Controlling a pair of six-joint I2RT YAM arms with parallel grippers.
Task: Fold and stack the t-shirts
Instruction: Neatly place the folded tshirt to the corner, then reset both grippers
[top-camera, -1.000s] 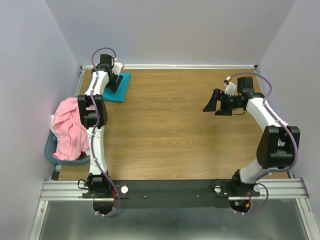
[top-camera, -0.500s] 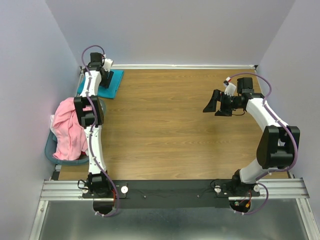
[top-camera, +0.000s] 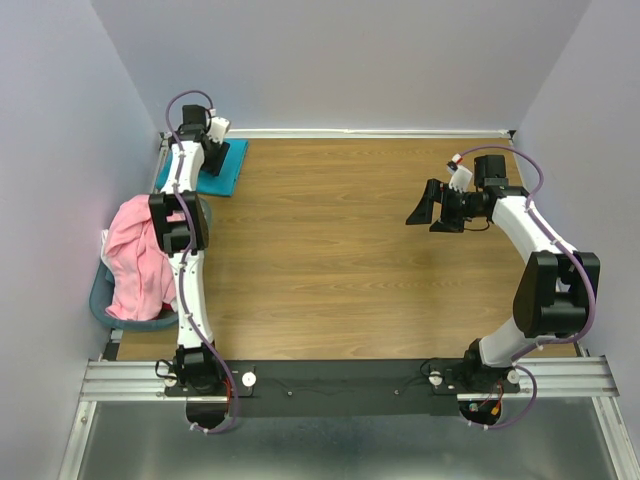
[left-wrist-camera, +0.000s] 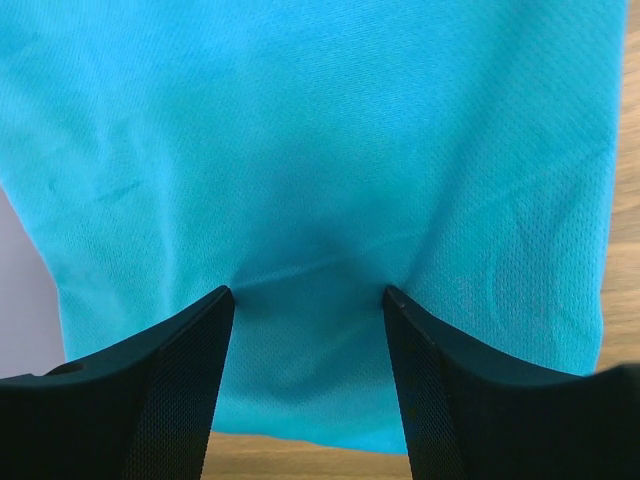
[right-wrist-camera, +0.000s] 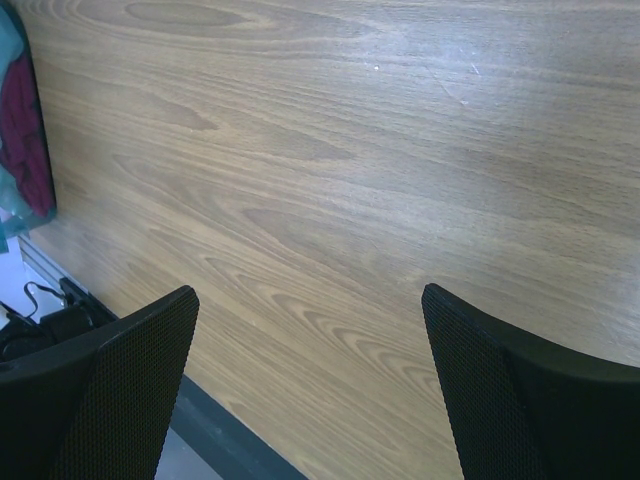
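Pink t-shirt (top-camera: 140, 255) fills basket (top-camera: 98, 297) (left hand (left-wrist-camera: 308, 292), spread, presses teal t-shirt (left-wrist-camera: 330, 130); right hand (right-wrist-camera: 308, 290) spread).

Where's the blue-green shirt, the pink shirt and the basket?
Folded teal cotton t-shirt (top-camera: 226, 181): top view, flat part by its near edge.
Crumpled light pink t-shirt (top-camera: 140, 255): top view, middle of the heap.
Blue-grey plastic basket (top-camera: 98, 298): top view, its left rim.

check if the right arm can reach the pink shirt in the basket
Probably not. The pink t-shirt lies in the basket at the far left, with the left arm beside it, while the right end effector hangs open far across on the right.
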